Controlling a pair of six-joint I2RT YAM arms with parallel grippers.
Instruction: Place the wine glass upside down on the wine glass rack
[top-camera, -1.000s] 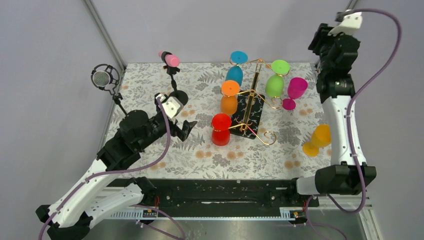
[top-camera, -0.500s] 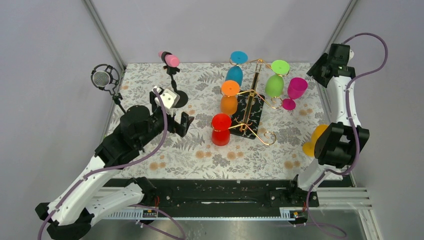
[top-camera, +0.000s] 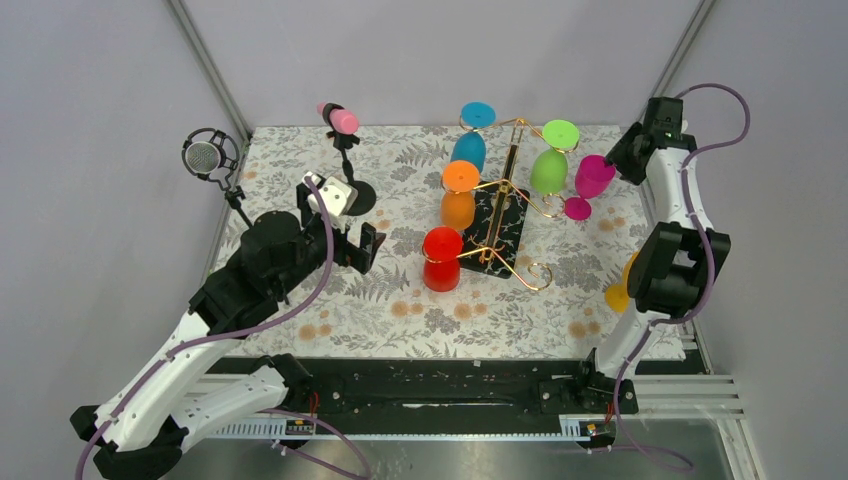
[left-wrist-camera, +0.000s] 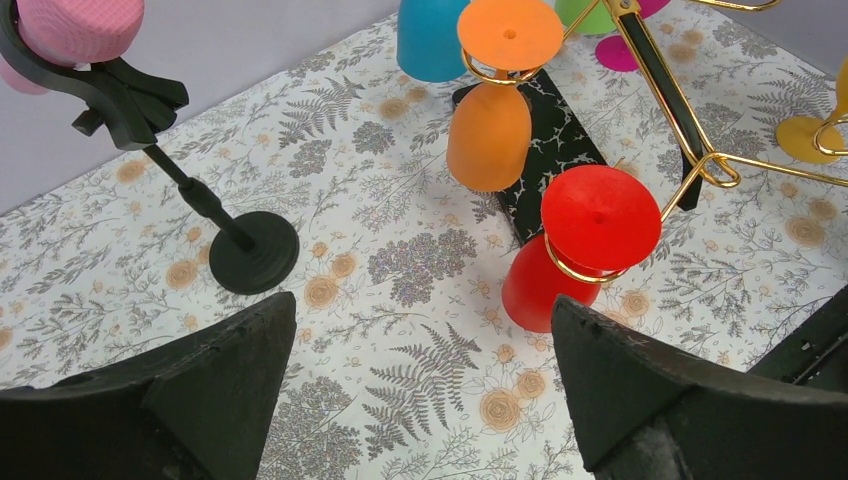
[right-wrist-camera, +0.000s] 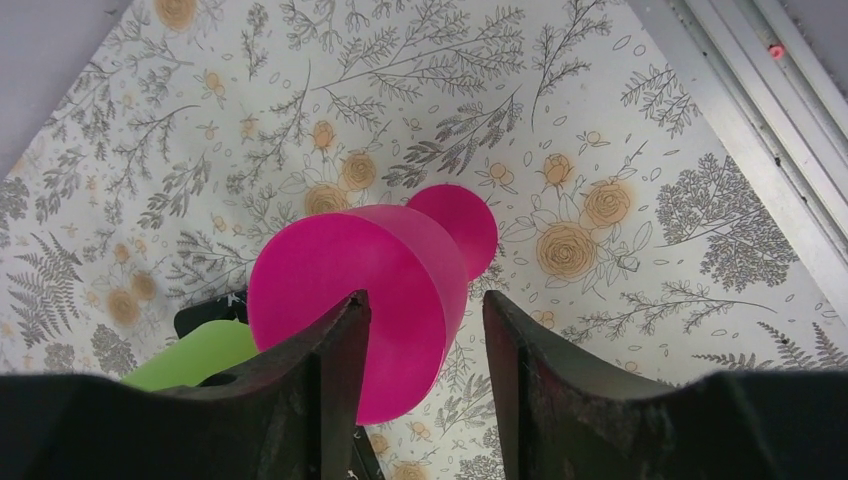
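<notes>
Two microphones on black stands are at the far left of the floral desk (top-camera: 400, 300): one grey microphone (top-camera: 205, 157) at the edge and one pink microphone (top-camera: 340, 119) further in. Near them the left gripper (top-camera: 366, 246) hovers with its jaws spread wide and nothing between them. At mid-desk is the one wine glass rack (top-camera: 512, 165). It carries four glasses foot-up in its gold loops: a red glass (top-camera: 440, 262), an orange glass (top-camera: 458, 208), a blue glass (top-camera: 467, 150) and a green glass (top-camera: 547, 172). Just right of the green one, the magenta wine glass (top-camera: 594, 176) stands upright on the desk. The right gripper (right-wrist-camera: 422, 305) is over it, jaws apart astride the bowl's edge and not clamped. One yellow glass (top-camera: 618, 292) sits half hidden behind the right arm. That makes six glasses
</notes>
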